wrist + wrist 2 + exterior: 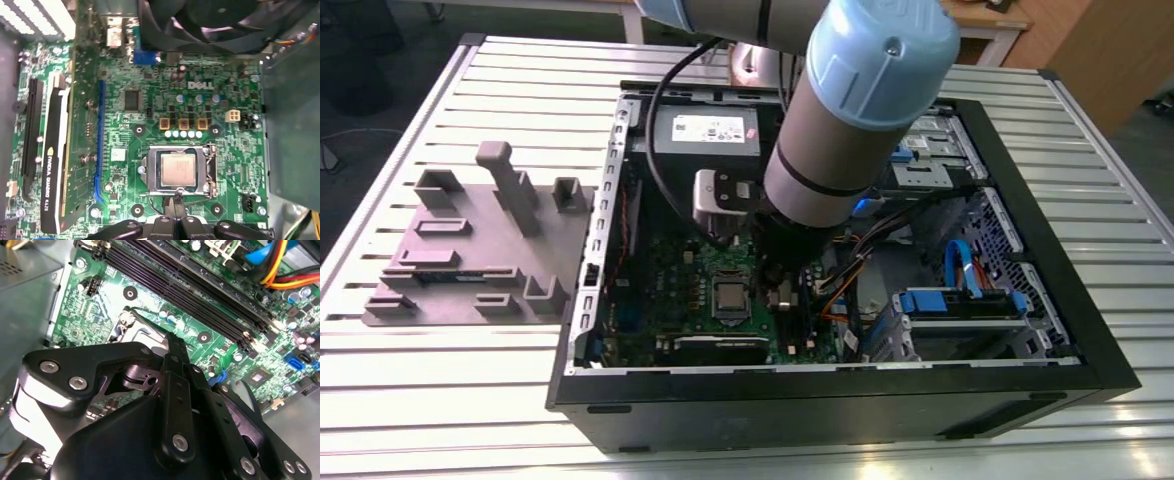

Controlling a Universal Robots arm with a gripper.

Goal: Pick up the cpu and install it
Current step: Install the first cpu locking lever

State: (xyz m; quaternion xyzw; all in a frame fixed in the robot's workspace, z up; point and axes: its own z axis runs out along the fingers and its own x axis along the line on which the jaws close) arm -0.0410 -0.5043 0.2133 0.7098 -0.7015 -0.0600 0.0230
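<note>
Exterior view. The tabletop (427,400) is a pale metal surface of parallel ribbed slats. Two things lie directly on it. An open black computer case (854,405) rests on its side, its open face turned upward. Just beside the case, toward the exterior view's left, lies a flat grey holder plate (467,250) with several upright grey blocks and posts rising from it, touching or nearly touching the case's edge.

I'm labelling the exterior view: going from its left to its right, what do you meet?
Grey fixture plate → green motherboard → cpu in its socket → end effector → blue drive caddy → black case wall.
</note>
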